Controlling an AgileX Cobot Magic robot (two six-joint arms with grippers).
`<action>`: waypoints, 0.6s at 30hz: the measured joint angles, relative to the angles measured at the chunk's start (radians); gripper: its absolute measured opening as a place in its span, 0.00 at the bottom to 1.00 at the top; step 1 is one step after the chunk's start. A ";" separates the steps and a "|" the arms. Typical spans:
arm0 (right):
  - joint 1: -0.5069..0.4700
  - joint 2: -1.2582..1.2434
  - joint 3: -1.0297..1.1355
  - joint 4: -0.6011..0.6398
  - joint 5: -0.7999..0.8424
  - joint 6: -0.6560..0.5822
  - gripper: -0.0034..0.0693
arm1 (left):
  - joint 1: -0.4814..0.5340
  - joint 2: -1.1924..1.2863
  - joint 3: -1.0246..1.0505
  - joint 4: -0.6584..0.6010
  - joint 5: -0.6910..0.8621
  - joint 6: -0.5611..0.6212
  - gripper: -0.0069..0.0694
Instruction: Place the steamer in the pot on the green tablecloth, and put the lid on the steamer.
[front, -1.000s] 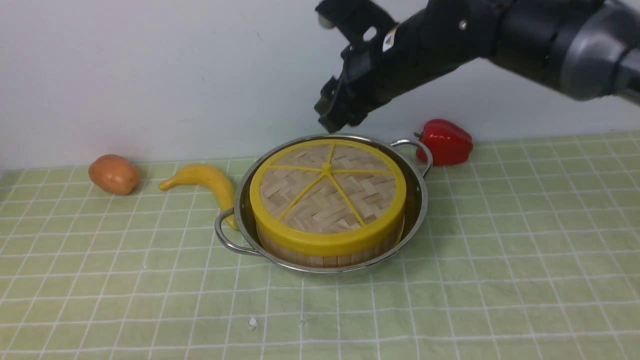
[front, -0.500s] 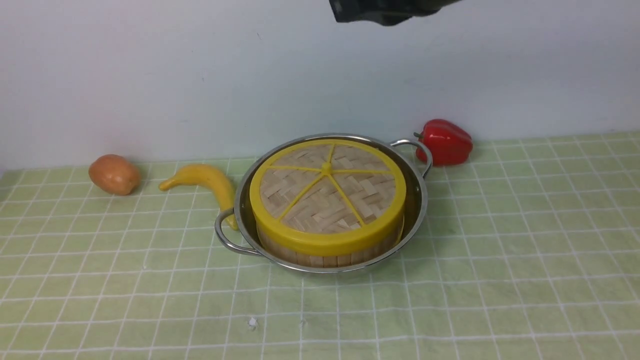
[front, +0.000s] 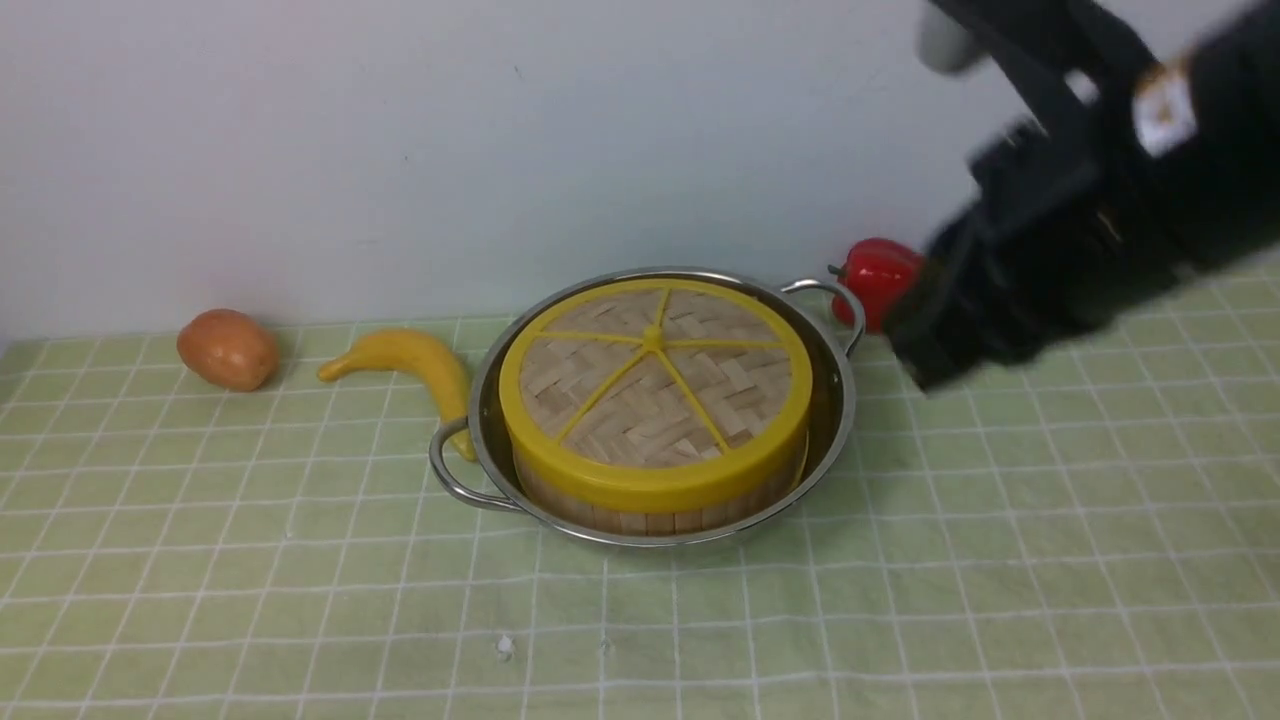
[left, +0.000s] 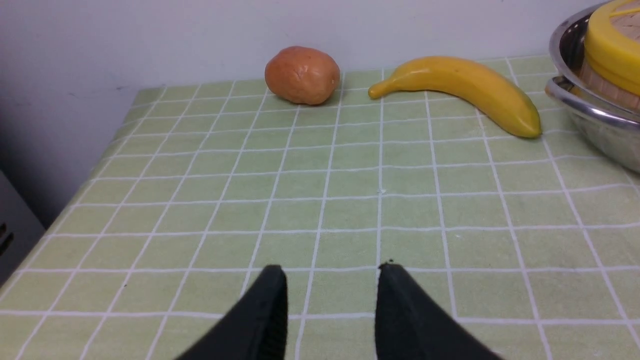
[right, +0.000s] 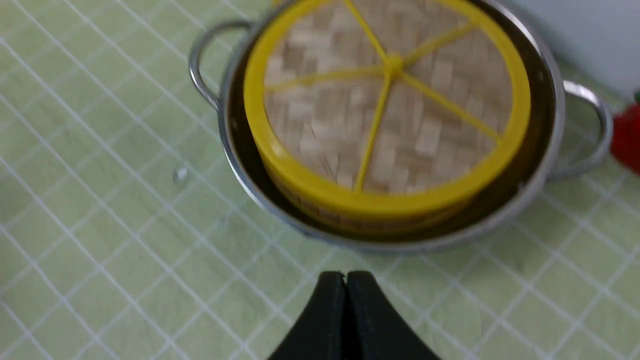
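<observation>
With lid (front: 655, 385) seated on steamer (front: 650, 510) inside pot (front: 835, 400) on green tablecloth (front: 1000, 560), looks complete; nothing left. Right gripper (right: 346, 285) clenched, empty, beside pot. Left gripper (left: 331, 300) parted, empty, well apart.

The front view looks forward and slightly down from the robot's side across the green tablecloth (front: 1000, 520) toward a pale wall, taking in the pot (front: 835, 400) from a middle distance. The left wrist view sits low and close over the cloth, facing the wall past a potato (left: 302, 75) and banana (left: 465, 90), catching only the pot's edge. The right wrist view looks steeply down from above, near the pot and its lid (right: 390, 100). All three views share the pot.
</observation>
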 joint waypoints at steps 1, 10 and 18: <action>-0.006 -0.102 0.142 -0.021 -0.067 0.023 0.06 | 0.000 0.000 0.000 0.000 0.000 0.000 0.41; -0.282 -0.745 0.915 -0.028 -0.615 0.078 0.10 | 0.000 0.000 0.000 0.000 0.000 0.000 0.41; -0.504 -1.112 1.260 0.004 -0.836 0.094 0.14 | 0.000 0.000 0.000 0.000 0.000 0.000 0.41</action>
